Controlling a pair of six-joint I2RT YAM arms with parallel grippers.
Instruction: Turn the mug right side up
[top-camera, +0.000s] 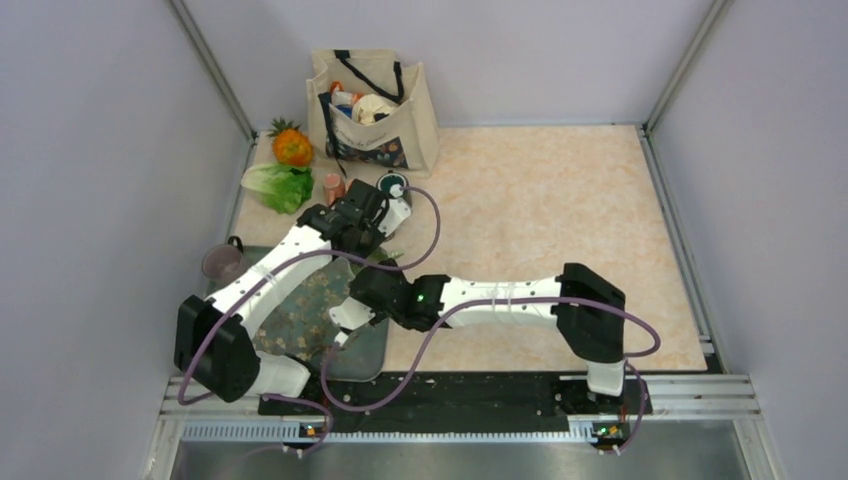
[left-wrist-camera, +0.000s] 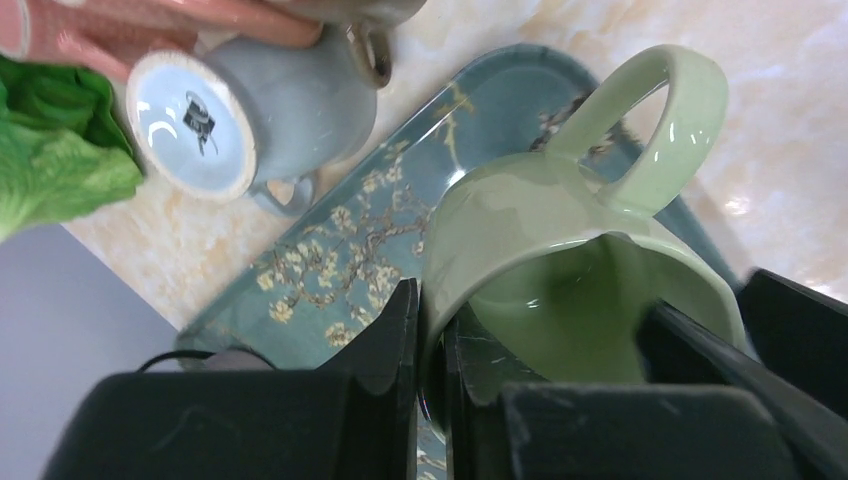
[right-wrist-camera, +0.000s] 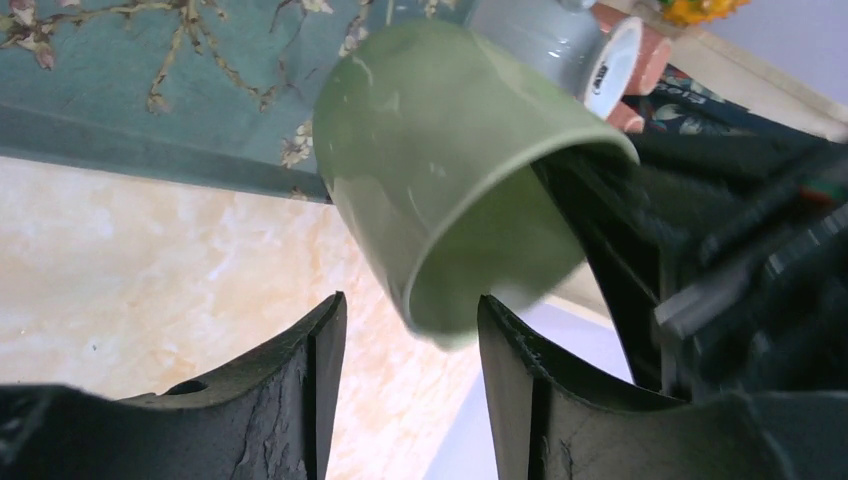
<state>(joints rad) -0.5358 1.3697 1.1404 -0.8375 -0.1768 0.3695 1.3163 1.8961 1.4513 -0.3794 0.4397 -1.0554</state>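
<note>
Wide counter (top-camera: 540, 200) spreads behind the right arm. Above the floral tray's (left-wrist-camera: 390, 215) long edge hangs the green mug (left-wrist-camera: 545, 215), tilted, with the left claw (left-wrist-camera: 530, 330) clenched on its rim. The right claw (right-wrist-camera: 410, 330), released, brackets the mug's lower rim.

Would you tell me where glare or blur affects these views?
Left wrist: glare on the handle of the green mug and the base of the grey mug; right wrist: the green mug's near rim looks soft; top external: evenly lit, sharp.
</note>
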